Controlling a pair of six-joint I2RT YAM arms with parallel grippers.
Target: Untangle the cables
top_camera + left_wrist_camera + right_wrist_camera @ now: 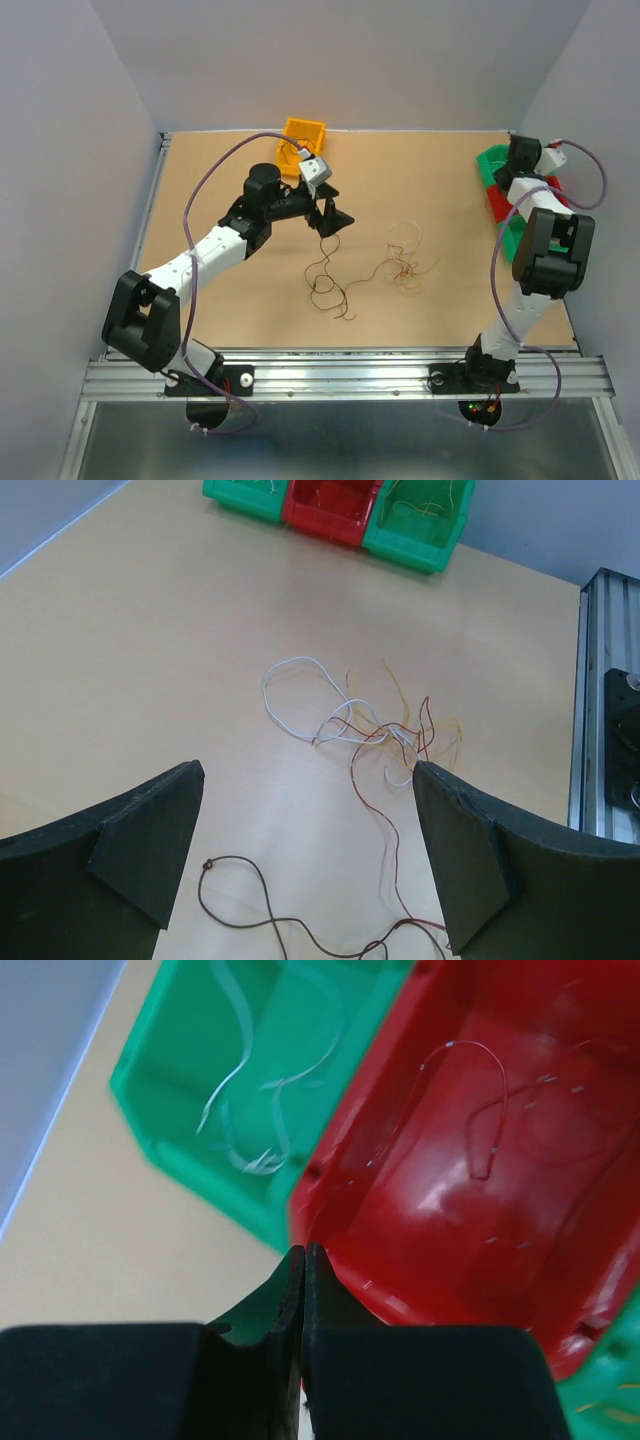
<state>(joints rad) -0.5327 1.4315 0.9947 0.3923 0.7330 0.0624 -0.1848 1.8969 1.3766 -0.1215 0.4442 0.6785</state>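
A loose tangle of thin cables (405, 262) lies mid-table; in the left wrist view it shows white, red and yellow strands (370, 730). A dark brown cable (327, 282) curls apart from it at the left, also seen between my left fingers (250, 900). My left gripper (330, 215) is open and empty, above the upper end of the brown cable. My right gripper (304, 1252) is shut and empty, hovering over the bins at the far right (522, 160). A whitish cable (255, 1110) lies in the green bin and a thin one (480, 1100) in the red bin.
An orange bin (303, 140) stands at the back behind my left gripper. A green bin (200, 1110), a red bin (500, 1190) and another green bin (420, 520) stand in a row at the right edge (500, 200). A metal rail (340, 375) runs along the front.
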